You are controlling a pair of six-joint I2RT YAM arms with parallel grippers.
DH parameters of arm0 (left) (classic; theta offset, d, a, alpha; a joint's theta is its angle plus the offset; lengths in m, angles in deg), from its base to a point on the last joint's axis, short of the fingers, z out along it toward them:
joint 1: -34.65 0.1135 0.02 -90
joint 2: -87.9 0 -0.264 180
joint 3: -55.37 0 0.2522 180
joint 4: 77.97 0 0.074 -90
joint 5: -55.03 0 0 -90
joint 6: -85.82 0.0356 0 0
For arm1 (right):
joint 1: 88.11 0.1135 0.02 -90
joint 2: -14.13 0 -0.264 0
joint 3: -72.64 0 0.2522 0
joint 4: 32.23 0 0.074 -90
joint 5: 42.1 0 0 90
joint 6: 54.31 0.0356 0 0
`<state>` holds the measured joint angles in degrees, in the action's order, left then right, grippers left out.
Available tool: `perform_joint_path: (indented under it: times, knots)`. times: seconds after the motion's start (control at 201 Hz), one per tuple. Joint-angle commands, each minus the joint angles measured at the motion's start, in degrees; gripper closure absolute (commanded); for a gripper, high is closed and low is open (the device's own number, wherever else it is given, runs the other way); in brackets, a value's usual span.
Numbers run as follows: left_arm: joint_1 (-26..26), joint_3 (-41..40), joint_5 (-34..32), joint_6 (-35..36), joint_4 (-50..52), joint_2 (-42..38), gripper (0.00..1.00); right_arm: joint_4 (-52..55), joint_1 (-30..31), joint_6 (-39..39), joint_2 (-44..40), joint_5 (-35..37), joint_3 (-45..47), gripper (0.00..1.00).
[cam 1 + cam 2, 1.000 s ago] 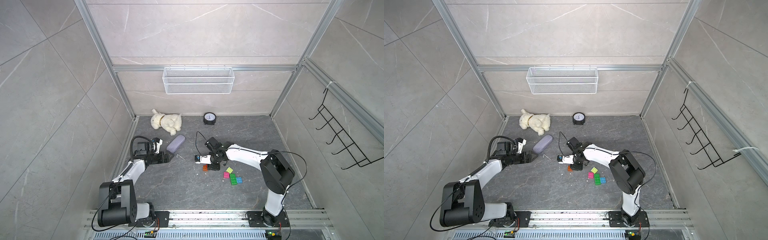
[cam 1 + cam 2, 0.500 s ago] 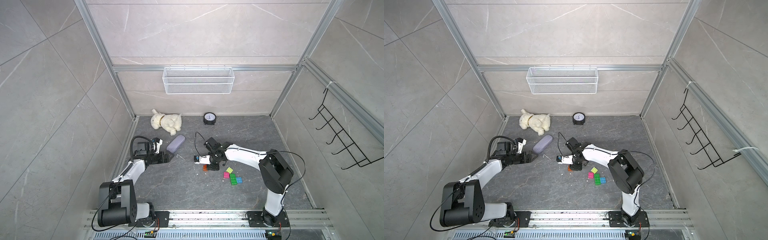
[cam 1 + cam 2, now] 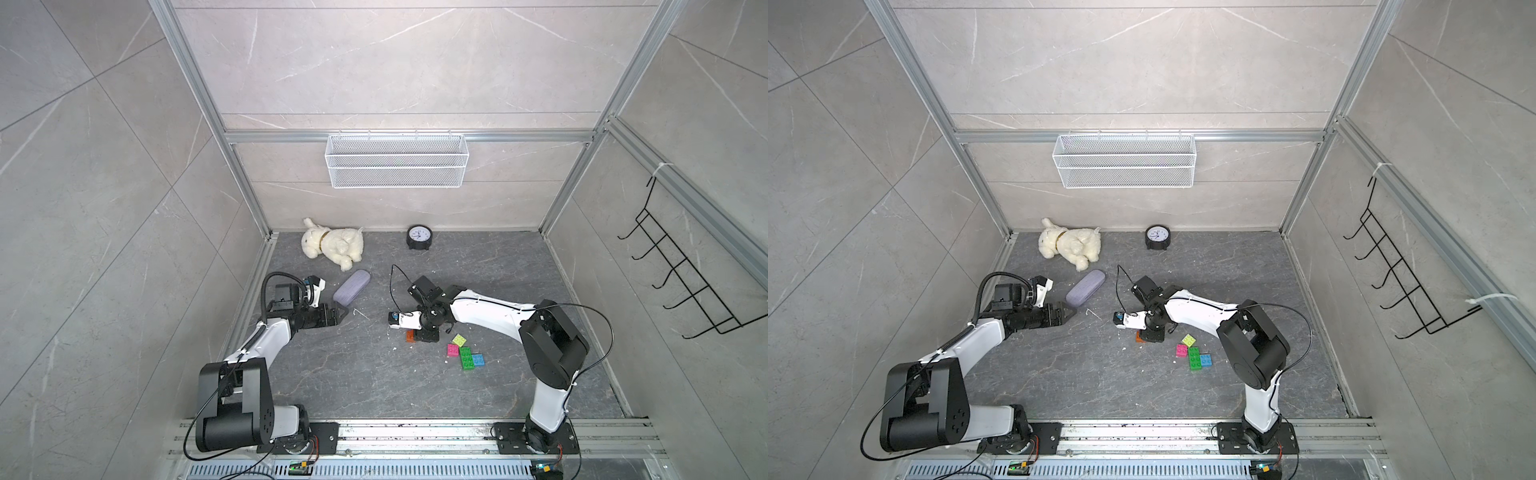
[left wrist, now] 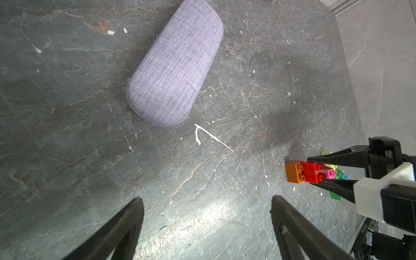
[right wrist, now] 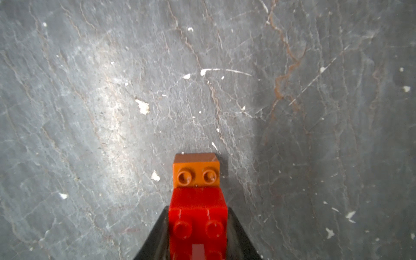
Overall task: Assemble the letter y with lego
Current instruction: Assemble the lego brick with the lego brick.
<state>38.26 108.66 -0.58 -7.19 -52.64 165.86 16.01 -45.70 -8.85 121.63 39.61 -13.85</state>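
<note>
Right wrist view: clamping red studded plastic brick (image 5: 198, 216) in right gripper (image 4: 311, 172), overlapping orange studded brick (image 5: 195, 173), likely for stem-building; holding left gripper (image 4: 206, 198) apart.

Right gripper (image 3: 1149, 335) low over an orange brick (image 3: 1138, 337), pink brick (image 3: 1182, 350), yellow-green brick (image 3: 1188, 340), green brick (image 3: 1194, 358) and blue brick (image 3: 1205, 360) clustered nearby, left gripper (image 3: 1069, 311) near a lilac case (image 3: 1086, 286), plush dog (image 3: 1069, 247) and clock (image 3: 1158, 237) behind.

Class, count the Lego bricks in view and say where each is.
6. The red brick is gripped in the right hand, against the orange brick; the pink brick, yellow-green brick, green brick and blue brick cluster nearby. Others may be hidden.
</note>
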Motion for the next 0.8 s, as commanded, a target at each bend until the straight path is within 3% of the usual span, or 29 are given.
perform_joint_path:
  times: [0.0, 0.324, 0.791]
  knots:
    - [0.3, 2.0, -0.1, 1.0, 0.2, 0.0, 0.09, 5.3, -0.2, -0.3, 1.1, 3.8, 2.1, 0.79]
    - [0.3, 2.0, 0.1, 0.9, 0.1, 0.1, 0.09, 7.0, 0.1, -1.0, 4.1, 6.6, 1.1, 0.82]
    - [0.3, 2.1, 0.1, 0.9, 0.2, 0.2, 0.09, 8.8, 2.7, -0.8, 8.4, 4.6, -1.1, 0.88]
